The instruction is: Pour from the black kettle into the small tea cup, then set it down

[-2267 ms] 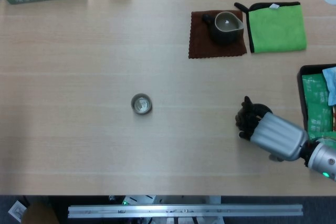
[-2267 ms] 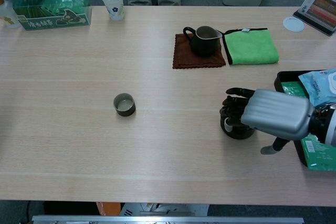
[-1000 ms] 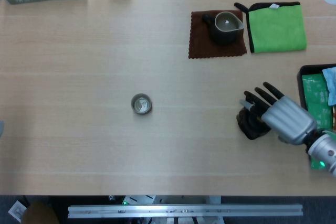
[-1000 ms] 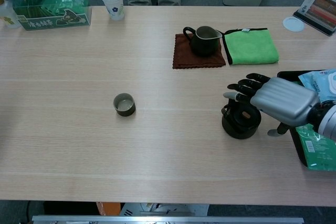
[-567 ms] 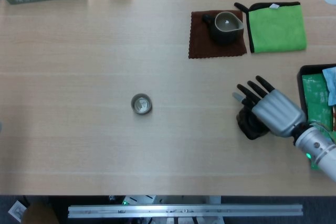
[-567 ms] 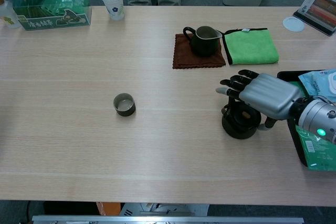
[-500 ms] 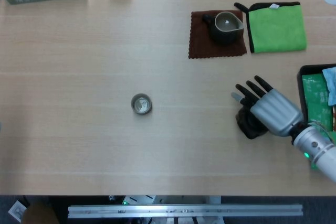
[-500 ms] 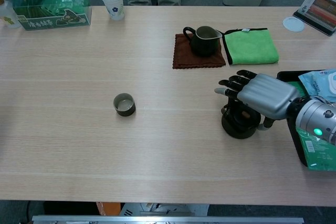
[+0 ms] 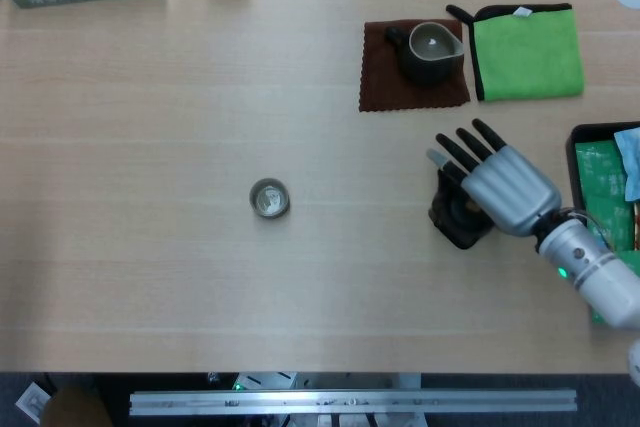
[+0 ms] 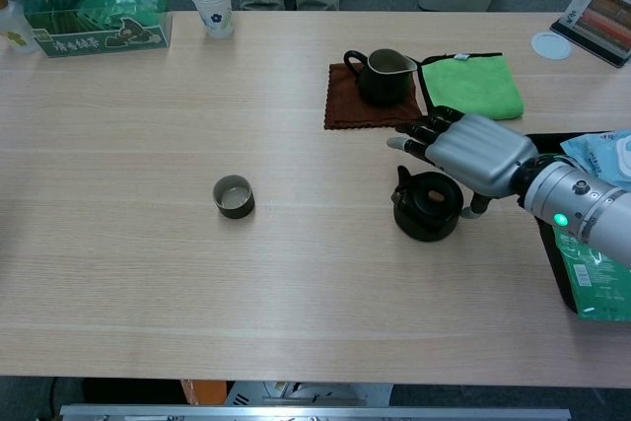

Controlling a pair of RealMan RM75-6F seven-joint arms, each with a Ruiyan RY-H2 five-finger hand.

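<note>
Kettle [image 10: 427,206] w/ right hand [image 10: 471,154] over it, fingers spread; grip unclear in either view.

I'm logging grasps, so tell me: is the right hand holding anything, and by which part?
It cannot be told. The right hand lies over the black kettle with its fingers spread. Any contact at the kettle's right side is hidden beneath the hand.

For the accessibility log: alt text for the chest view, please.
The right robot hand, fingers spread, is over a black kettle on a wooden table. A small tea cup sits well to the left.
</note>
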